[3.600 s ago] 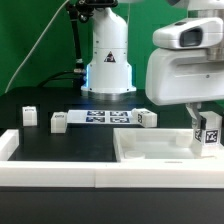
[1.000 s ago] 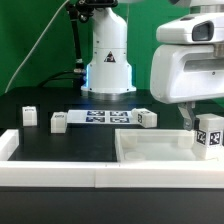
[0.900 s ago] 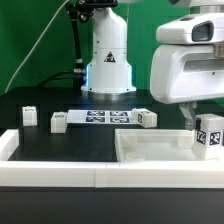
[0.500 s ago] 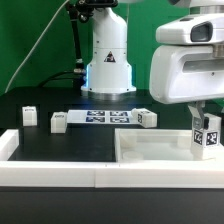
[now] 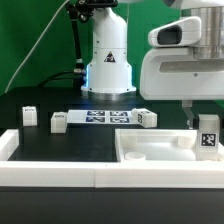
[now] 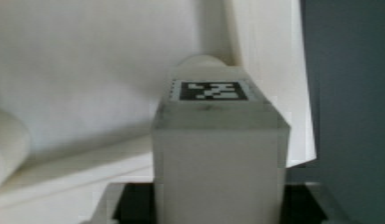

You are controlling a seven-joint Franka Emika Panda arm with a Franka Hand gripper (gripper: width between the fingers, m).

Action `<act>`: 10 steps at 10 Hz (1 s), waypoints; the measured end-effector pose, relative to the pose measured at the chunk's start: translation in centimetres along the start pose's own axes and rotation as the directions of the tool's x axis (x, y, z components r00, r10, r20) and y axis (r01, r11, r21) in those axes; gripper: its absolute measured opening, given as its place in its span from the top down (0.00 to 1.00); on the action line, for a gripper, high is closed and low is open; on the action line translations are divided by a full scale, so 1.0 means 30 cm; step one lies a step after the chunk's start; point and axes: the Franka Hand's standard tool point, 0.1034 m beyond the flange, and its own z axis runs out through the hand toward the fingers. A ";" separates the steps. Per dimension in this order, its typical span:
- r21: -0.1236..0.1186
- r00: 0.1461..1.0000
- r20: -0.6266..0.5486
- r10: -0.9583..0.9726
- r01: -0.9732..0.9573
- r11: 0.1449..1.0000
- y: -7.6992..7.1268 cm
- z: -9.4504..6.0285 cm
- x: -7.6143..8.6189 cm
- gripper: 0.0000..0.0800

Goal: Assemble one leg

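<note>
My gripper [image 5: 205, 126] is shut on a leg [image 5: 208, 135], a short white post with a black-and-white tag, and holds it upright at the right end of the large white panel [image 5: 150, 152]. I cannot tell whether the leg touches the panel. In the wrist view the leg [image 6: 215, 145] fills the middle between my dark fingers [image 6: 136, 205], tag facing the camera, with my gripper [image 6: 215, 208] closed round its top and the panel [image 6: 82, 90] behind it. Three more legs lie on the table: one [image 5: 29, 115], another [image 5: 58, 121] and a third [image 5: 147, 118].
The marker board [image 5: 105, 117] lies between the loose legs in front of the robot base [image 5: 108, 65]. A white raised rim [image 5: 60, 170] runs along the table's near edge.
My hand has shifted a little to the exterior view's left and turned slightly, still holding the leg over the panel's right end. The other legs have not moved.
</note>
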 end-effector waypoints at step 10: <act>-0.004 0.779 0.007 0.626 -0.626 0.779 0.015 0.005 -0.024 0.31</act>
